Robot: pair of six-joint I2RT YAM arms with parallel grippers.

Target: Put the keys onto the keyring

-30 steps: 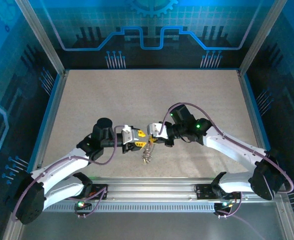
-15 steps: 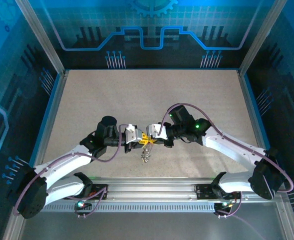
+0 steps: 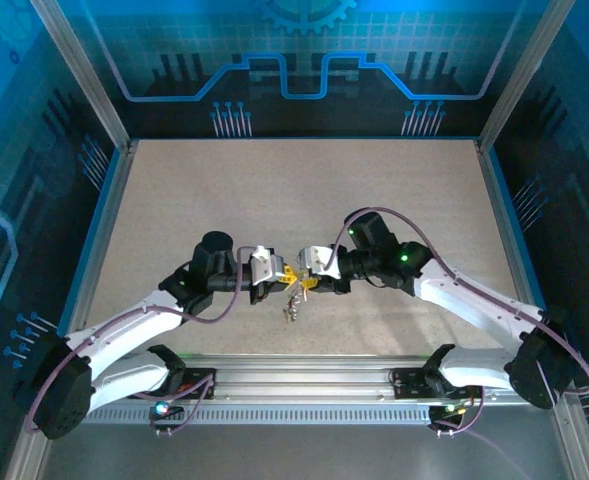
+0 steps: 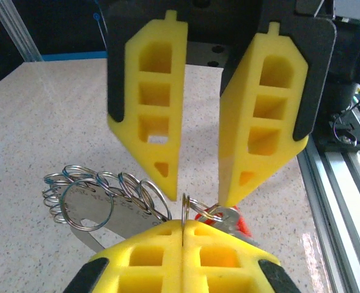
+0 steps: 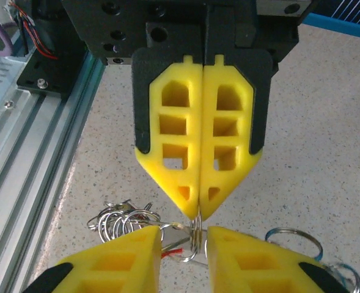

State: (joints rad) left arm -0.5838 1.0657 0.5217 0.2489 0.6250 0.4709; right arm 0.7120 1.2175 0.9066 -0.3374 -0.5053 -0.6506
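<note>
Left end effector clamped on keyring — right end effector parted, opposite

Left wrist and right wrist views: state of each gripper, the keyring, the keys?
left gripper: shut, pinching the keyring.
right gripper: open, one fingertip on either side of the ring.
keyring: held edge-on at the left gripper's tips.
red key: beside the pinched ring; cannot tell if it is threaded on.
ring bundle: bunched together with a flat metal tag, next to the left gripper.
</note>
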